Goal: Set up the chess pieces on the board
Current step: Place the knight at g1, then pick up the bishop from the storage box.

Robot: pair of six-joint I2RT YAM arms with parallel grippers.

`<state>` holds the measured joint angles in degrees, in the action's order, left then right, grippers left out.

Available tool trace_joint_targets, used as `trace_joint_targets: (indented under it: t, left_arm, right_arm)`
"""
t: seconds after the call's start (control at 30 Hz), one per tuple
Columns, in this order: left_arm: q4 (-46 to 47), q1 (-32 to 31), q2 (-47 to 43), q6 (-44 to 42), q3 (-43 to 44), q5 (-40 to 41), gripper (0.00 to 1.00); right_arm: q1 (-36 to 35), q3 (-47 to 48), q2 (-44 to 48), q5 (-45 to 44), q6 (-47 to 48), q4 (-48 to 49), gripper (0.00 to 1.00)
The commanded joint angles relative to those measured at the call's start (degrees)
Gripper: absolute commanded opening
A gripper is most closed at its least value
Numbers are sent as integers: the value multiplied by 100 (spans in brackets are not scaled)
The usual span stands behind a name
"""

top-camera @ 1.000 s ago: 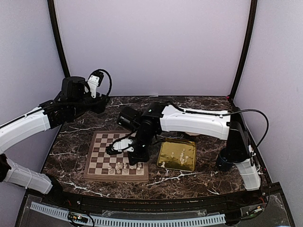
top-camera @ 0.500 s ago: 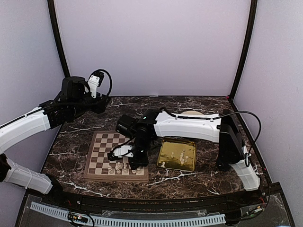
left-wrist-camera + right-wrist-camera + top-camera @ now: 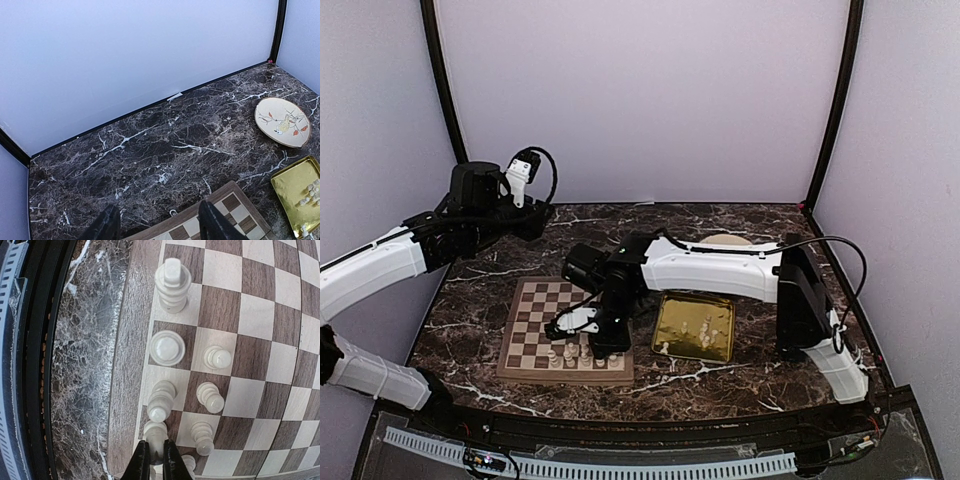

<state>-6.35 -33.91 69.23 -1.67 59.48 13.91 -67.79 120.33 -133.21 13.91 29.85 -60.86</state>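
The wooden chessboard (image 3: 535, 330) lies at the front left of the marble table. Several cream-white chess pieces (image 3: 568, 355) stand along its near edge. My right gripper (image 3: 607, 345) reaches down over that row and is shut on a cream piece (image 3: 156, 437) at the board's edge square; other pieces (image 3: 166, 347) stand beside it in the right wrist view. More pieces (image 3: 704, 328) lie in the gold tray (image 3: 675, 345). My left gripper (image 3: 157, 225) is open and empty, held high above the board's far corner (image 3: 235, 207).
A cream plate (image 3: 281, 121) with a painted design lies at the back right, behind the gold tray (image 3: 295, 187). The right arm spans the table from right to the board. Black frame posts and lilac walls enclose the table.
My right gripper has lowered straight down to the edge square with the piece. The left arm has not moved.
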Motion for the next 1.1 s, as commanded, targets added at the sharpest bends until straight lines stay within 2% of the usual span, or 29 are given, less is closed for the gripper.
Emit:
trace_joint_targets:
  t: [0.0, 0.27, 0.53, 0.83, 1.07]
  left_arm:
    - [-13, 25, -41, -17, -42, -86, 56]
    - [-26, 25, -24, -17, -33, -112, 56]
    - [-53, 25, 31, -18, -13, -188, 56]
    - [-189, 25, 231, -52, 82, -304, 56]
    - [-236, 25, 325, -41, 118, -439, 56]
  right_arm:
    - [-46, 137, -130, 6, -19, 24, 10]
    - [-59, 74, -67, -57, -65, 93, 25]
    - [49, -19, 465, -126, -83, 39, 32]
    - [1050, -2117, 2022, -169, -248, 867, 34]
    - [1959, -3681, 2807, -433, -272, 1261, 33]
